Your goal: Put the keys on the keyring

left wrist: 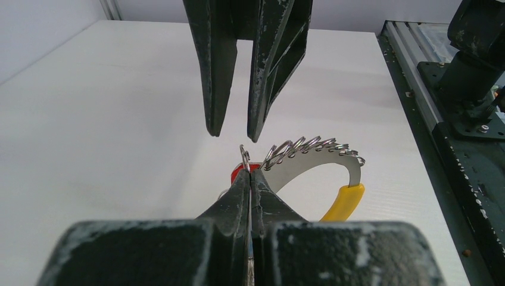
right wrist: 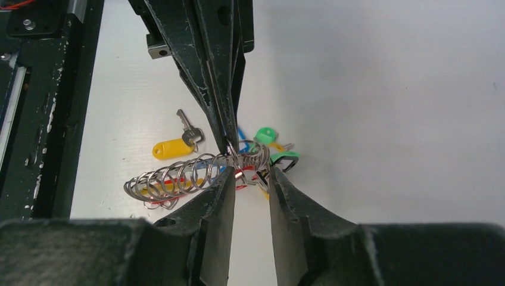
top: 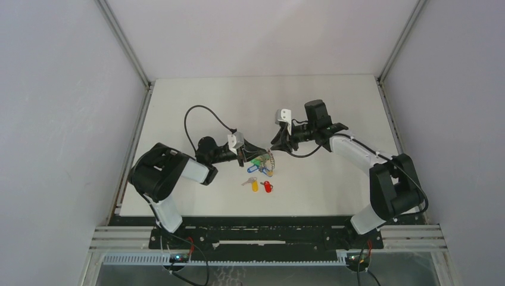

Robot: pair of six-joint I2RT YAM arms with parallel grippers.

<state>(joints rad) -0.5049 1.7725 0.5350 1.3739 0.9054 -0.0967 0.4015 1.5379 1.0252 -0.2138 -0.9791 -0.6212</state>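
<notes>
left pincer clamps keyring | right pincer parted | keys on table

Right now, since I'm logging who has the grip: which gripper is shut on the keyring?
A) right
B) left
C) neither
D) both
B: the left gripper is pressed shut on a wire loop of the keyring, while the right gripper has its fingers apart.
</notes>
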